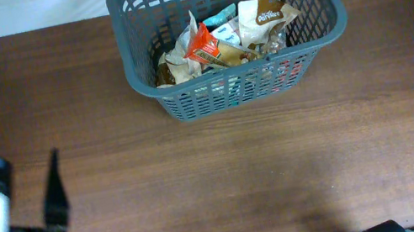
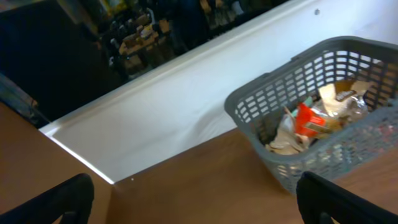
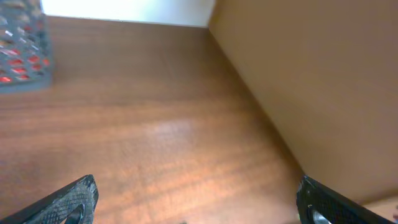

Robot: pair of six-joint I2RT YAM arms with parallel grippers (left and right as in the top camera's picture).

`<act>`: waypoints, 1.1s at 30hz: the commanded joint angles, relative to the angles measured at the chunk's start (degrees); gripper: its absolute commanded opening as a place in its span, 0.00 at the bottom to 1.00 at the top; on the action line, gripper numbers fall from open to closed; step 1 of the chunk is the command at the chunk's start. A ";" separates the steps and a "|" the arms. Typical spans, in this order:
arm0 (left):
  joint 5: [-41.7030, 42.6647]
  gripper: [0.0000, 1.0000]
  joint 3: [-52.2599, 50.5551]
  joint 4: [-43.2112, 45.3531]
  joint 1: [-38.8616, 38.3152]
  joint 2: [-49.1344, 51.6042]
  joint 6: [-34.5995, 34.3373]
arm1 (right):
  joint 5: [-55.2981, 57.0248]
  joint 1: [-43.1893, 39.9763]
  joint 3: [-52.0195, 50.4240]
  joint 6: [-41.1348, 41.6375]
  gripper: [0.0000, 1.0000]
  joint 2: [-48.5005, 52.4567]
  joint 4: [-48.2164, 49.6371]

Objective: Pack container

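though part full of packets [image 1: 203, 46], one grey container [image 1: 320, 32] on one table [image 1: 244, 178], left claw [image 2: 196, 202] and right claw [image 3: 199, 202] both wide, empty

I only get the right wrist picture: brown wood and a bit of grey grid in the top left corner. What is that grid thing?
Observer: It is a corner of a big grey basket standing at the far side of the table.
Operator: Is anything inside it?
Observer: Yes, several crumpled packets, with a red packet lying on top near the middle.
Operator: And where is the other arm?
Observer: The left gripper is at the near left of the table, open, holding nothing, well apart from the basket.
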 commanded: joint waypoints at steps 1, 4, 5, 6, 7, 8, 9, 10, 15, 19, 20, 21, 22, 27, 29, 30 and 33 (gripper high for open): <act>-1.01 1.00 -6.14 0.04 -0.37 -4.87 -0.48 | -0.44 -2.71 -1.84 -1.22 0.99 -2.12 -0.33; -1.05 0.99 -13.49 1.14 -2.21 -10.25 0.81 | -3.85 -3.06 -1.88 -1.20 0.99 -2.27 -0.15; -1.62 0.99 -16.81 1.99 -3.54 -12.22 0.96 | -5.55 -2.93 -1.88 -1.20 0.99 -2.27 0.09; -2.51 0.99 -18.95 2.54 -4.57 -13.42 1.01 | -6.43 -2.89 -1.88 -1.16 0.99 -2.27 0.44; -4.33 0.99 -22.12 3.34 -6.16 -15.02 0.98 | -7.48 -2.91 -1.90 -1.11 0.99 -2.27 1.29; -6.12 0.99 -25.51 4.22 -7.93 -16.55 0.96 | -8.35 -2.91 -1.90 -0.98 0.99 -2.27 2.56; -7.41 0.99 -28.50 4.92 -9.55 -17.86 0.96 | -9.20 -2.91 -1.90 -0.98 0.99 -2.27 4.46; -9.09 0.99 -32.26 5.90 -11.58 -19.34 0.94 | -9.86 -2.91 -1.90 -1.01 0.99 -2.27 6.25; -19.89 0.99 -51.82 12.13 -20.96 -27.98 -3.19 | -12.31 -3.06 -6.62 -1.01 0.99 -2.25 14.58; -27.78 0.99 -64.54 17.70 -25.40 -35.60 -8.13 | -17.55 -3.08 -14.86 -0.37 0.99 -2.23 18.84; -30.73 0.99 -67.73 19.52 -26.47 -37.83 -10.14 | -18.08 -3.13 -17.11 0.79 0.99 -2.23 20.83; -33.05 0.99 -69.79 20.83 -27.12 -39.39 -11.85 | -18.34 -3.13 -18.58 1.68 0.99 -2.23 22.34; -35.08 0.99 -71.65 22.01 -27.76 -40.83 -13.44 | -19.04 -3.13 -20.20 2.58 0.99 -2.23 24.33; -40.13 0.99 -78.93 27.02 -29.99 -45.64 -17.64 | -23.32 -3.10 -28.15 3.93 0.99 -1.66 35.15; -40.09 0.99 -82.68 30.69 -30.34 -46.05 -17.79 | -25.59 -3.10 -33.38 3.72 0.99 -0.90 41.35; -40.09 0.99 -84.00 32.20 -30.34 -46.03 -17.81 | -26.47 -3.06 -35.54 3.69 0.99 -0.57 43.71; -40.11 0.99 -88.37 38.14 -30.32 -46.03 -17.77 | -29.62 -3.04 -41.86 3.69 0.99 0.46 49.92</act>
